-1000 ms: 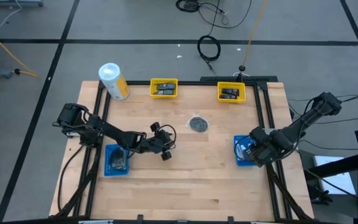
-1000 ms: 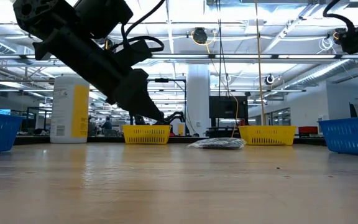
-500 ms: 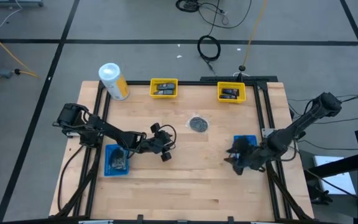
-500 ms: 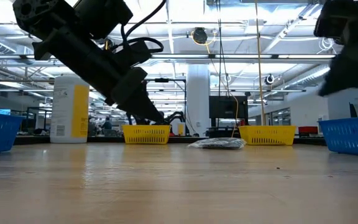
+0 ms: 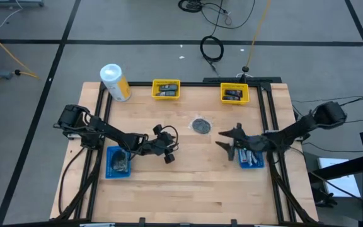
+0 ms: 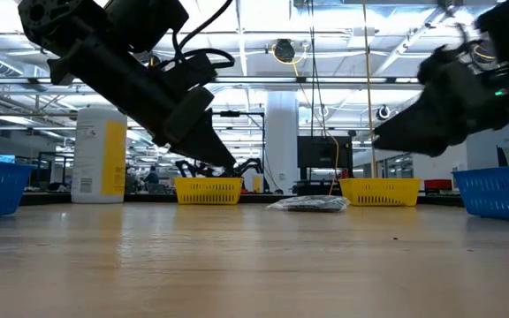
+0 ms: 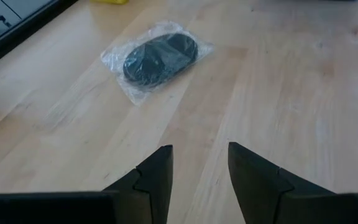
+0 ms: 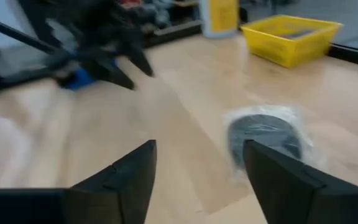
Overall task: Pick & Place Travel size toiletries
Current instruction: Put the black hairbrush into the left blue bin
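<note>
Reading labels: none legible; the white-and-yellow cylindrical canister point(image 5: 115, 82) at the table's 11 o'clock corner carries print too small to make out.

Change since a second ago: right gripper point(image 5: 227, 143) has swung out from over the right blue plastic tray point(image 5: 253, 160) toward table centre and has been widening; fingers now spread, holding nothing, sitting at 4 o'clock of the round dark disc in clear wrap point(image 5: 201, 125). Left gripper point(image 5: 167, 156) hasn't moved, parked at 8 o'clock of the disc, fingers point(image 7: 156, 171) partly apart with bare wood between them, nothing pinched.

Counts: one wrapped disc loose on the wooden table point(image 5: 188, 189), just above centre, touching neither gripper. Two yellow trays point(image 5: 166, 89) along the 12 o'clock edge, each with dark items inside, number unclear. Two blue trays, left blue tray point(image 5: 118, 161) at 8 o'clock, right one at 4 o'clock; contents not countable. One canister. Two arms.
</note>
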You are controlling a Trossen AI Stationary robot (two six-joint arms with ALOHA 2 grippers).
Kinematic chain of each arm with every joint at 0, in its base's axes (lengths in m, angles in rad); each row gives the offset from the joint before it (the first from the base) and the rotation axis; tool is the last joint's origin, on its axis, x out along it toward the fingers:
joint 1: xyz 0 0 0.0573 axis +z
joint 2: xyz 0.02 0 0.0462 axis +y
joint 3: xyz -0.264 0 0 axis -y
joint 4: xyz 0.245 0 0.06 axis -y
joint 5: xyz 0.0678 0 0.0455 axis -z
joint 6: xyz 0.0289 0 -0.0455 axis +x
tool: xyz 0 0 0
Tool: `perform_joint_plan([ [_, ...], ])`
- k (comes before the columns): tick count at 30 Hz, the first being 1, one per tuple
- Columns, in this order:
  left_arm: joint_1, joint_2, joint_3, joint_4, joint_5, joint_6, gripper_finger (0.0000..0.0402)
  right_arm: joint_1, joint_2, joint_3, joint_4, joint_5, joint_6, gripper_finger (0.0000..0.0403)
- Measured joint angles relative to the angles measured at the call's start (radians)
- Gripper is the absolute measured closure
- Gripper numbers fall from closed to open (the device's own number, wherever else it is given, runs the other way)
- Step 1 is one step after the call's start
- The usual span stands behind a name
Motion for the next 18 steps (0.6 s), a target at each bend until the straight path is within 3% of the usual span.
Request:
perform_joint_plan([
  [7,0.000,0.000,0.000,0.019,-0.009,-0.015,0.0254,-0.202,0.138,0.152,-0.240,-0.091,0.036,0.0128],
  [10,0.000,0.000,0.000,0.010,-0.009,-0.026,0.0254,-0.297,0.176,0.199,-0.381,-0.106,0.071,0.0125],
  [13,-0.006,0.000,0.000,-0.004,-0.009,-0.046,0.0254,-0.392,0.200,0.214,-0.413,-0.127,0.069,0.0130],
  [18,-0.016,0.002,0.000,-0.021,-0.004,-0.064,0.0254,-0.544,0.229,0.214,-0.368,-0.359,0.070,0.0153],
])
